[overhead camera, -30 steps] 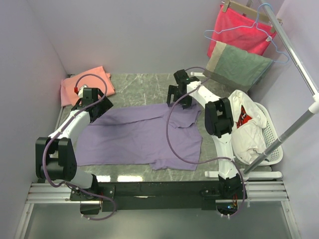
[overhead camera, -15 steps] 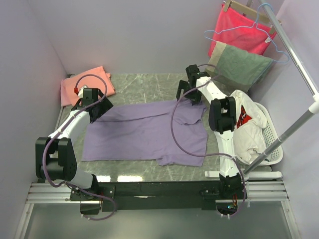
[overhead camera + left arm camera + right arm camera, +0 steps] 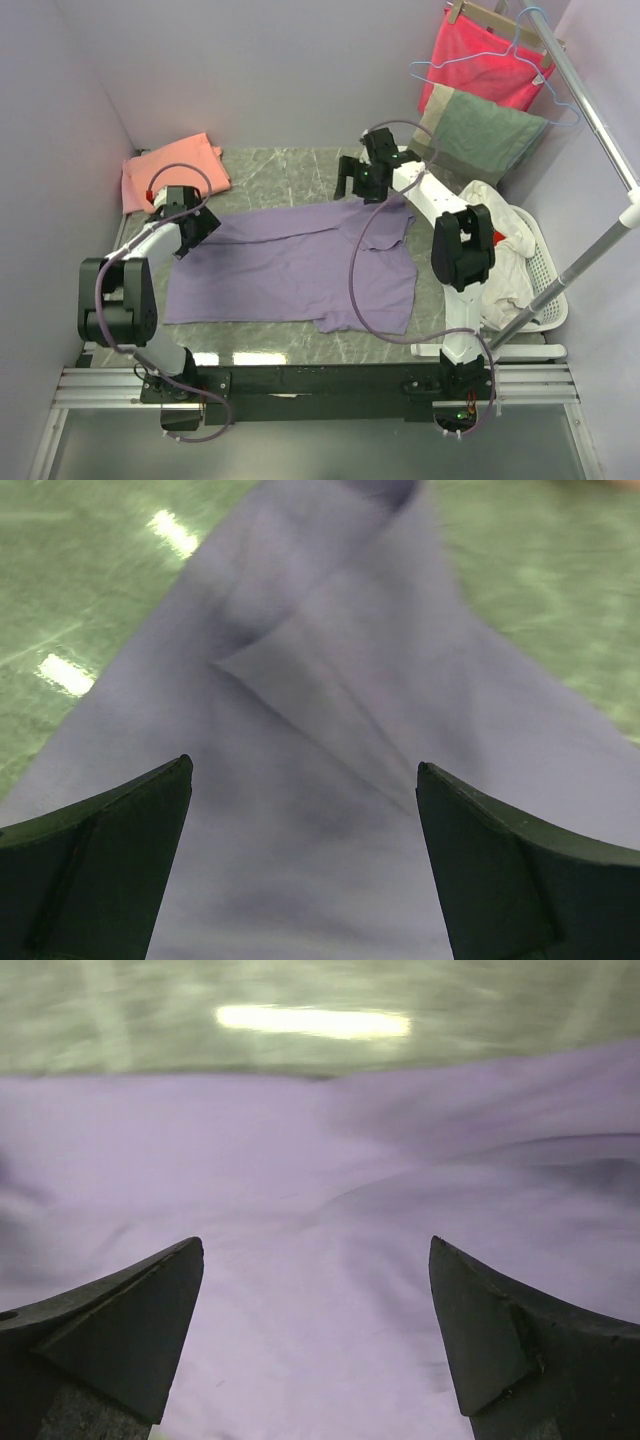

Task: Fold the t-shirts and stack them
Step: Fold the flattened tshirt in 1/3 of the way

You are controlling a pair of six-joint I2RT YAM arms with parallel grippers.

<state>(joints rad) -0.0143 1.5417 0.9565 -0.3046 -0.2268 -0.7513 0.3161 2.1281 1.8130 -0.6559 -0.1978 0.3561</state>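
Observation:
The lavender-purple t-shirt [image 3: 290,265] lies spread on the green marble table [image 3: 290,165], with a loose flap at its front right. It fills the left wrist view [image 3: 330,770] and the right wrist view [image 3: 300,1210]. My left gripper [image 3: 186,232] is open over the shirt's far left corner, fingers [image 3: 110,870] wide apart above a creased fold. My right gripper [image 3: 352,188] is open over the shirt's far right edge, fingers [image 3: 520,1350] wide apart. The salmon-pink t-shirt [image 3: 165,168] lies folded at the table's far left corner.
A white laundry basket [image 3: 548,290] with white clothes stands at the right. A bright red cloth [image 3: 480,58] and a grey-green towel [image 3: 478,135] hang from a rail [image 3: 590,120] at the back right. Purple walls close in the table.
The right gripper moved right along the shirt's far edge, then back left, drawing the shirt's right side outward. The left gripper shifted slightly left and lower at the shirt's far left corner.

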